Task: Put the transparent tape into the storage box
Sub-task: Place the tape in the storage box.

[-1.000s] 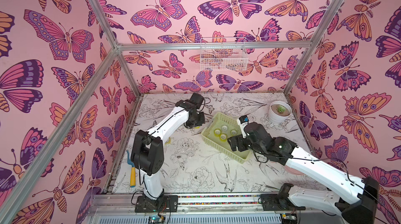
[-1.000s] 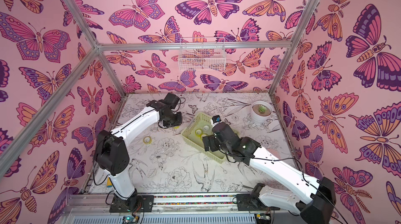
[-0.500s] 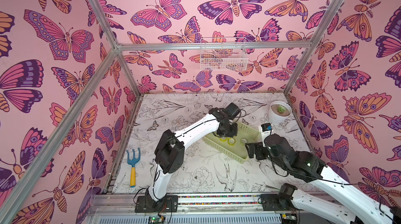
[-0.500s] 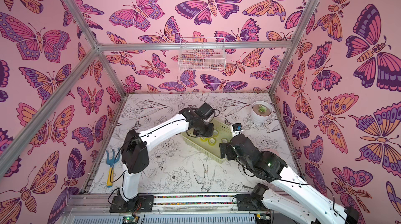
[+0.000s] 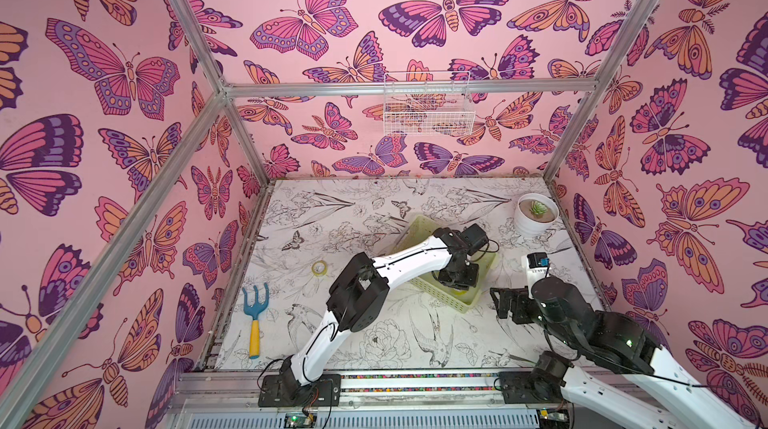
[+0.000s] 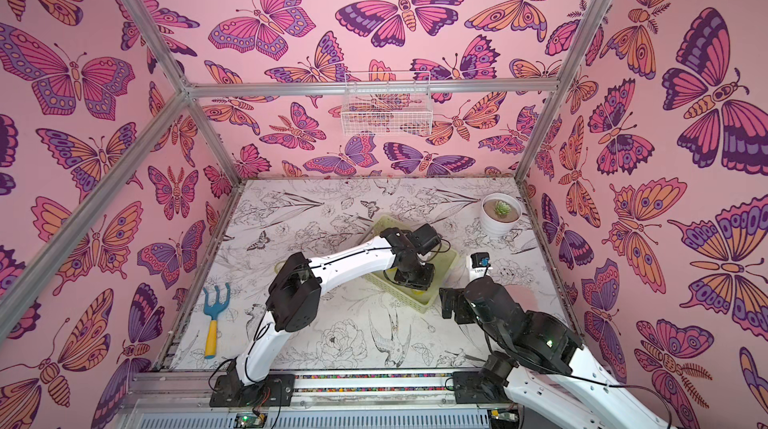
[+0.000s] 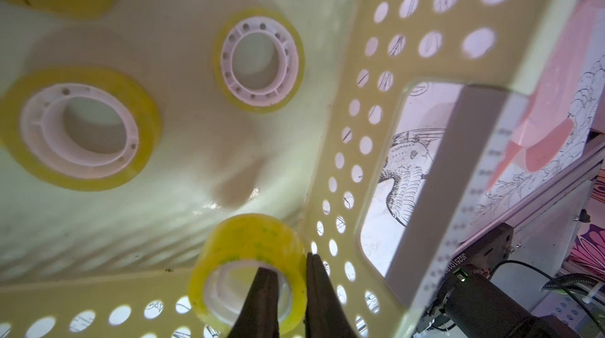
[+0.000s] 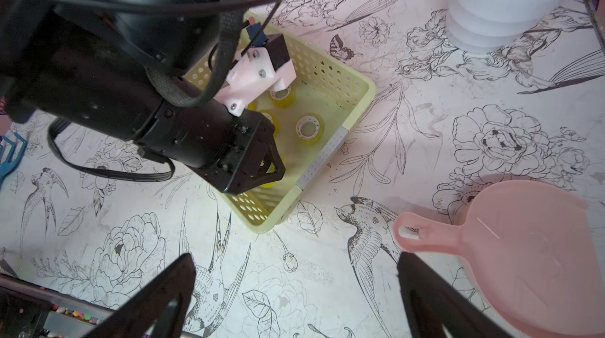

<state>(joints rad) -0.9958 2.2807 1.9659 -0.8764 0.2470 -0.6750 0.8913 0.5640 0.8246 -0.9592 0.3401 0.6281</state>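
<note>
The transparent tape roll (image 7: pixel 248 267), clenched by its wall in the left claw (image 7: pixel 288 264), is now down inside the storage box (image 7: pixel 330 156) at a perforated corner, no longer outside the box, while the right claw (image 8: pixel 296 256), spread wide and empty, now stands clear of the box, so seemingly only the release remains.

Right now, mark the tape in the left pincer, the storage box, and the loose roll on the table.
held tape roll (image 7: pixel 248 241): left wrist view, outer band.
storage box (image 5: pixel 449 300): a top view, near wall.
loose tape roll (image 5: pixel 313 268): a top view, left rim.
</note>
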